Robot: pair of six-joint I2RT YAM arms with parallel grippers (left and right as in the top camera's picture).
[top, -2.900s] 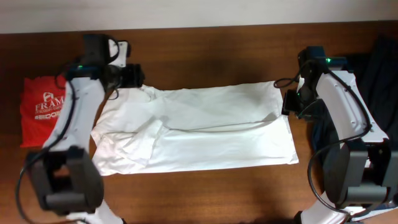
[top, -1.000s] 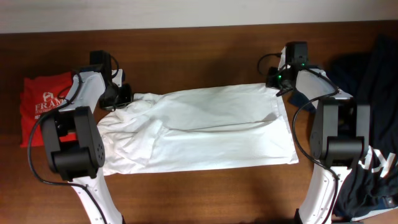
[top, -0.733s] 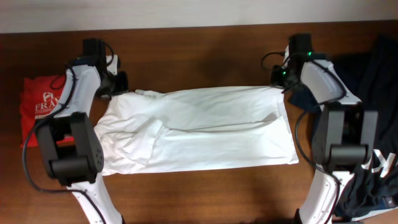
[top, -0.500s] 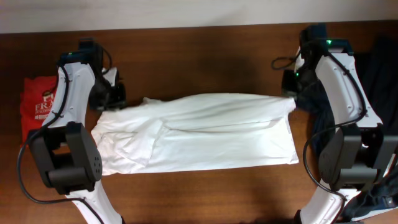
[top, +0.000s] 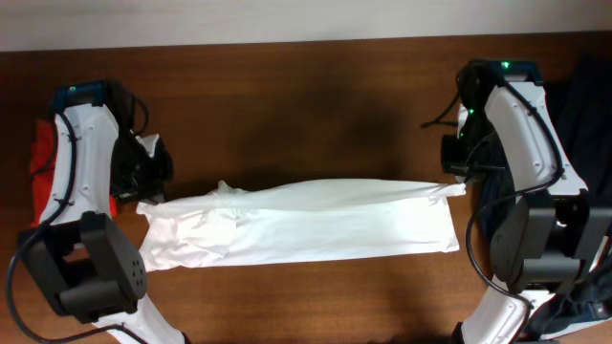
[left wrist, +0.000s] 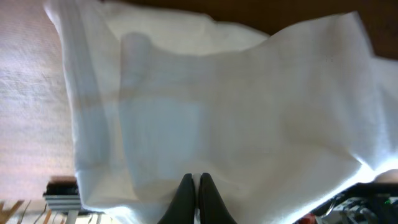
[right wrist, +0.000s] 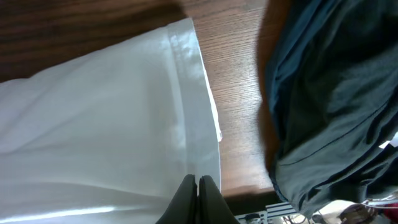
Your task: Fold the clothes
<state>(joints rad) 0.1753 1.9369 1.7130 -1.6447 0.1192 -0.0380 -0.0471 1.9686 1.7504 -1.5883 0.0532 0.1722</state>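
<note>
Dark wooden table (top: 316,105), seen from overhead, carries a white shirt (top: 306,225) drawn into a long band across its middle. The far edge of the shirt is brought forward over the near part. The left claw (top: 148,186) meets the shirt's left end and the right claw (top: 455,182) its right end, so the cloth spans the two arms. A red bag (top: 36,167) lies at the left edge, largely hidden by the left arm. Dark clothing (top: 583,96) is heaped at the right edge, just beside the shirt's end.

Left wrist view: the left claw (left wrist: 194,190) has its fingertips together at the bottom of the frame, and the shirt (left wrist: 236,112) fills nearly all the view beyond them. It appears clamped on the shirt's edge. Light shows through the fabric, so the shirt is judged thin, light and limp. It will sag and crease wherever unsupported, and is best held at corners or along a hem.

Right wrist view: the right claw (right wrist: 197,190) likewise has its tips pressed together, seemingly pinching the stitched hem of the shirt (right wrist: 112,118). Bare table (right wrist: 233,74) separates that hem from the dark clothing (right wrist: 329,93) to the right.
</note>
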